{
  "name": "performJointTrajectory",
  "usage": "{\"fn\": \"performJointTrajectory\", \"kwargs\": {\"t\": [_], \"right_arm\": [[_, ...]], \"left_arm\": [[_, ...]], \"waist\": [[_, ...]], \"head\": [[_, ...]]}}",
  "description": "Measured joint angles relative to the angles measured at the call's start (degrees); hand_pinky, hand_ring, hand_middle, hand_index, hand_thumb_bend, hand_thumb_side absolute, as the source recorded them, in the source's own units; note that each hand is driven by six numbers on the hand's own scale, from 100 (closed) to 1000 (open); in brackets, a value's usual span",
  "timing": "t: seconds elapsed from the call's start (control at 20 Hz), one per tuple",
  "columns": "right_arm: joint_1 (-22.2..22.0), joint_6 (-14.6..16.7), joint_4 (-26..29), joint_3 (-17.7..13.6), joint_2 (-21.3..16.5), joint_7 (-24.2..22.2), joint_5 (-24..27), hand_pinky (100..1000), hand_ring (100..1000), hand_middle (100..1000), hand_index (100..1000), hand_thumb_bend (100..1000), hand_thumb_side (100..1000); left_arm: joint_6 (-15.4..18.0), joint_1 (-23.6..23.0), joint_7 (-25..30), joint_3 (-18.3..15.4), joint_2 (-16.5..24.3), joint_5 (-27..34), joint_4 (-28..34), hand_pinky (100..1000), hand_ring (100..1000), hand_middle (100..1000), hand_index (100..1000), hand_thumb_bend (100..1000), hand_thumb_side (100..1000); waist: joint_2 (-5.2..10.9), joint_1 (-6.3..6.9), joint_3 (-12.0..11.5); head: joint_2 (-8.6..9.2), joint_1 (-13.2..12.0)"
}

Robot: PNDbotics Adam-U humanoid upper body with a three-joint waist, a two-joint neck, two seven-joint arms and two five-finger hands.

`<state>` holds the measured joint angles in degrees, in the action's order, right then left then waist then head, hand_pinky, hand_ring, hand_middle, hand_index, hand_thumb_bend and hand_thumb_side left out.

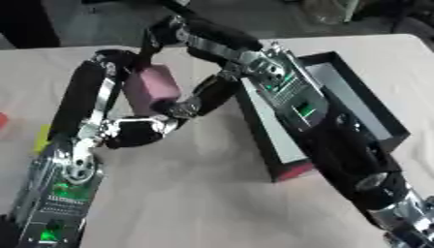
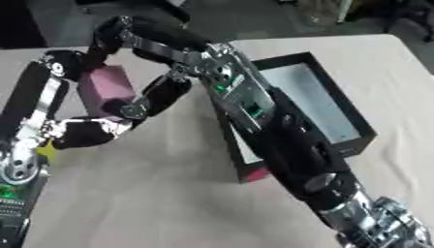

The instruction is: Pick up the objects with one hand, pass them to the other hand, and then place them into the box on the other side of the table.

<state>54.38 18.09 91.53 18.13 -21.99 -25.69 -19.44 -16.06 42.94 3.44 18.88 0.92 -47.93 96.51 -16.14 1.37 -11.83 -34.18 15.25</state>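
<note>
A pink block (image 1: 151,86) is held above the table's left half, between my two hands. My left hand (image 1: 127,131) comes up from the lower left; its long black fingers (image 1: 83,94) curl over the block's left side and its thumb lies under it. My right hand (image 1: 212,41) reaches across from the right, with fingers (image 1: 165,33) bent over the block's top and its thumb (image 1: 203,97) against the block's right side. The black box (image 1: 381,114) with a pale inside lies open on the right, partly hidden by my right forearm.
A small yellow thing (image 1: 40,138) and a red thing (image 1: 3,120) lie at the table's left edge, beside my left arm. The table's far edge runs along the top, with dark floor beyond. My right forearm (image 1: 339,150) crosses over the box's near side.
</note>
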Motion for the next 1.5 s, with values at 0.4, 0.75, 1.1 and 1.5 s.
{"fn": "performJointTrajectory", "kwargs": {"t": [0.4, 0.75, 1.1, 1.5], "right_arm": [[0.0, -0.2, 0.2, 0.0, 0.0, 0.2, 0.0, 754, 710, 286, 647, 310, 100], [0.0, -0.3, 0.3, 0.0, 0.0, 0.3, 0.0, 753, 709, 285, 646, 312, 100], [0.0, -0.4, 0.3, 0.2, 0.0, 0.6, 0.0, 753, 708, 285, 644, 312, 100], [0.0, -0.5, 0.3, 0.2, 0.0, 0.8, 0.0, 753, 708, 284, 644, 312, 100]], "left_arm": [[-0.9, 0.2, -0.1, 0.0, -0.1, -1.5, 0.1, 706, 570, 562, 814, 797, 293], [-2.4, 0.4, -1.1, 0.1, -0.5, -2.3, 0.1, 711, 580, 577, 830, 811, 308], [-3.6, 0.4, -1.7, 0.4, -0.5, -3.1, 0.2, 718, 593, 592, 857, 822, 323], [-4.3, 0.5, -1.4, 0.4, -0.6, -3.8, 0.2, 738, 635, 636, 897, 838, 345]], "waist": [[0.0, 0.0, 0.0], [0.0, 0.0, 0.1], [0.0, 0.0, 0.2], [0.0, 0.0, 0.4]], "head": [[0.0, 0.0], [0.0, 0.0], [0.0, 0.0], [0.0, 0.0]]}}
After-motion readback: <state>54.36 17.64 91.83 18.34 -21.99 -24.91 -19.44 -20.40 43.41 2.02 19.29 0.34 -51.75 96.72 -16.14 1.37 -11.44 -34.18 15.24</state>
